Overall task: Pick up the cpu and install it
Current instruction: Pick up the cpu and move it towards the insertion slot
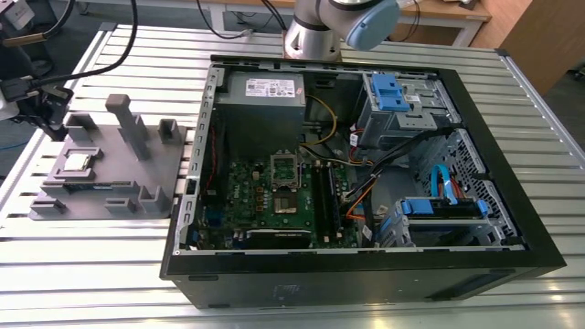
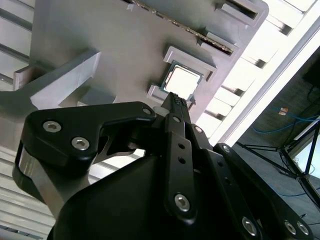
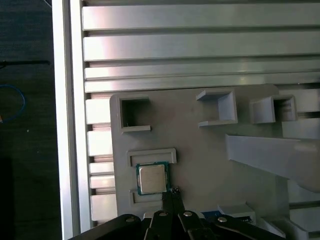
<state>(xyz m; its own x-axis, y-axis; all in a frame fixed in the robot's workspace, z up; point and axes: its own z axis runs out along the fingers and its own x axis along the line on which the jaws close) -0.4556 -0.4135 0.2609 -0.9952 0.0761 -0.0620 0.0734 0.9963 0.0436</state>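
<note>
Hand [image 3: 171, 193], clenched empty at the cpu [image 3: 152, 178] edge, may knock it askew in the grey tray [image 3: 200, 160] if lowered unopened.

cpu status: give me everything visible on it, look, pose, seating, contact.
The cpu is a small flat square chip with a shiny silver metal top and a thin dark greenish rim. It lies flat, top up, in a shallow pocket between raised bracket walls on the grey tray, at the exterior view's left, outside the computer case. The gripper hovers by one corner, fingers shut; it does not touch the chip.
</note>
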